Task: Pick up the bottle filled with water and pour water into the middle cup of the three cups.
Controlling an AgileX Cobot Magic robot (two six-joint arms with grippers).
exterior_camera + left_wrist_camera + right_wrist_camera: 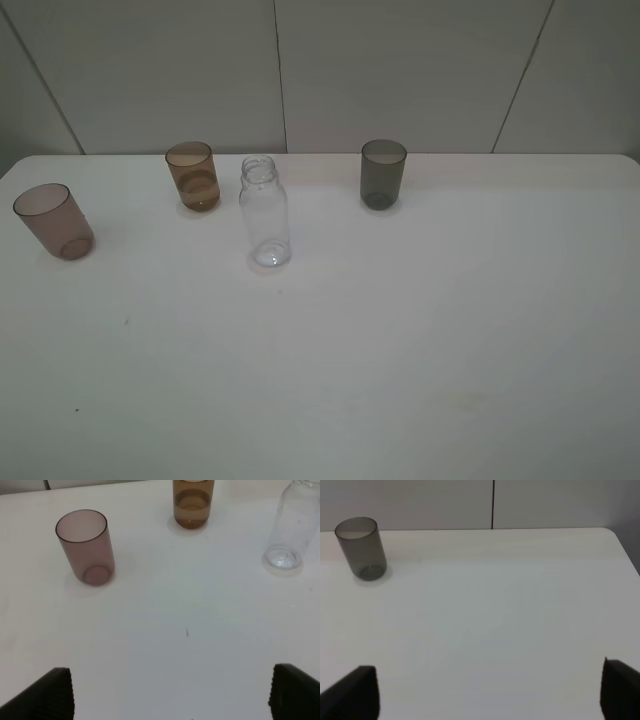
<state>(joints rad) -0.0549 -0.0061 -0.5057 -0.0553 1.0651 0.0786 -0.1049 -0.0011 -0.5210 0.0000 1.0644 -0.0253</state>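
Exterior high view: white table, matte, rounded far corners, a few faint specks toward 7 o'clock. Behind it a pale panelled wall with thin dark seams.

Bottle stands upright, capless, a little left of table centre, about 11 o'clock from the middle of the picture. Amber middle cup sits at the bottle's 10 o'clock, near it but not touching; a darker band shows in its lower half. Pinkish cup is well off at the bottle's 9 o'clock, near the table's left edge. Grey cup stands at the bottle's 2 o'clock, apart. All upright.

My arms are out of this view.

Left wrist: my left claw has its fingers spread wide, nothing between them, over bare table.

Right wrist: my right claw likewise spread and empty; grey cup ahead.
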